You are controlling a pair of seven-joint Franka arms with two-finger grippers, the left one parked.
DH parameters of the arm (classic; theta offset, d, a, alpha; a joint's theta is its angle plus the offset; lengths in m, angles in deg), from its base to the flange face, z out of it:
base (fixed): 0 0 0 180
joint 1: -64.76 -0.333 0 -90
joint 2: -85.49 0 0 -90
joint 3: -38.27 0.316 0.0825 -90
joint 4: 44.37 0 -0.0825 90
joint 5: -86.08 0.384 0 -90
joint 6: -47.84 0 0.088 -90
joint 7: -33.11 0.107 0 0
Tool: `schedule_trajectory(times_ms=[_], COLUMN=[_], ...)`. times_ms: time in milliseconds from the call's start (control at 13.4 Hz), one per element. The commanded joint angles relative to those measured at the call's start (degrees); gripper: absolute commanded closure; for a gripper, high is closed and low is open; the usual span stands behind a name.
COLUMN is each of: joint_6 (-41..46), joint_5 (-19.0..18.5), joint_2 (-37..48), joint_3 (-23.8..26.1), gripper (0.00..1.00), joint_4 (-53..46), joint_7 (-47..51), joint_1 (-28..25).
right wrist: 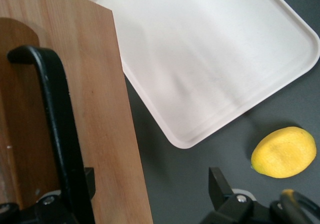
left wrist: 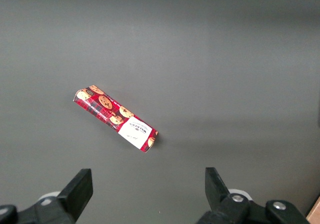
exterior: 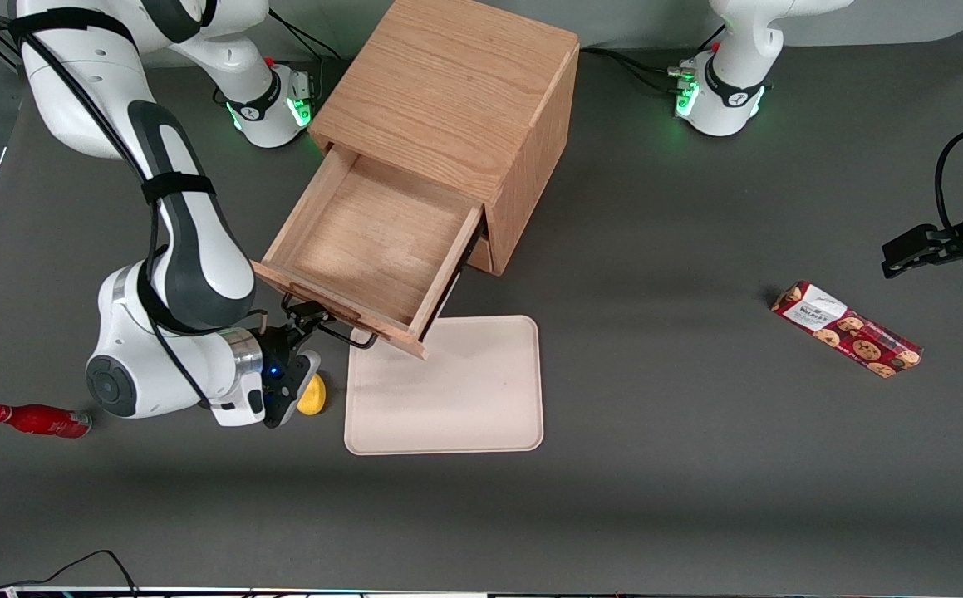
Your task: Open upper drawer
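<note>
Pincer spread wide around handle, upper drawer pulled out

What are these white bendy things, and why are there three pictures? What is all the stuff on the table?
The white bendy things are robot arms. One picture looks down on the whole table from the front. The other two come from little cameras on the arms' wrists, so they show things very close up.

On the dark table stands a wooden cabinet. Its upper drawer is pulled out, and you can see it is empty. The working arm's pincer is right at the drawer's black handle, with its fingers open around the bar.

Partly under the drawer lies a flat cream tray. Next to the pincer is a yellow lemon. A red bottle lies on its side toward the working arm's end of the table, and a red cookie packet lies toward the parked arm's end.
</note>
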Motion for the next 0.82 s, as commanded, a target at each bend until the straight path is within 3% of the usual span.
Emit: schedule_trajectory(times_ms=[0,744], joint_6=[1.2,4.1], joint_5=[1.3,0.5], joint_2=[-1.5,3.0], joint_3=[0.4,1.1], gripper=[0.0,0.0], joint_4=[-2.2,-4.3], joint_7=[-1.8,2.2], joint_1=[0.9,0.2])
